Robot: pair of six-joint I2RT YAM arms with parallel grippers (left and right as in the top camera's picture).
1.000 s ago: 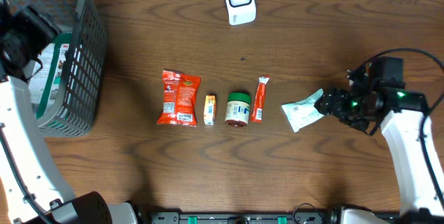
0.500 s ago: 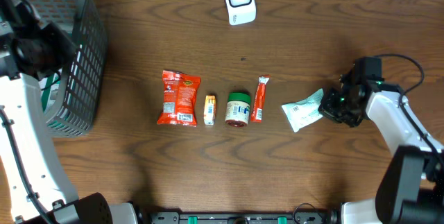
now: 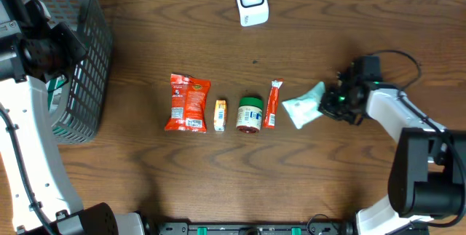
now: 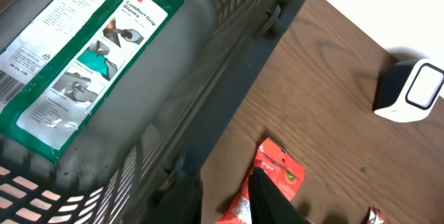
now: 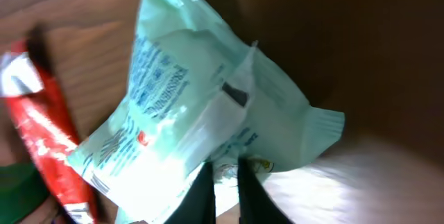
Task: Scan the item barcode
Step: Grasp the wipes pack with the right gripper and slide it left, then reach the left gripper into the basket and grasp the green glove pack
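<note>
So over at the far left corner of the tabletop (image 3: 328, 38) there's a dark grey mesh basket (image 3: 87, 68), and the left arm's end effector (image 3: 54, 46) hangs right above it. Honestly can't tell if that one is open or closed. The left wrist view only catches two dark fingers (image 4: 267, 196) at the bottom of the shot. Lying flat in the basket is a green-and-white pack of gloves (image 4: 83, 64).

Around the middle of the tabletop there's a neat row of stuff, none of it touching: a red snack bag (image 3: 188, 102), then a small yellow box (image 3: 220, 115), a jar with a green lid (image 3: 250, 114), and a skinny red stick pack (image 3: 272, 104). Further back, by the far edge, sits the white scanner (image 3: 251, 1), well apart from the row.

Just past the red stick is the mint-green packet (image 3: 304, 105), toward the right side of the tabletop. The right end effector (image 3: 329, 104) is clamped on its right-hand edge. In the right wrist view the two fingers are pinched tight together on the crimped seal, and the packet fans out away from them. The print on it is too blurry to read, and I can't make out a barcode.
</note>
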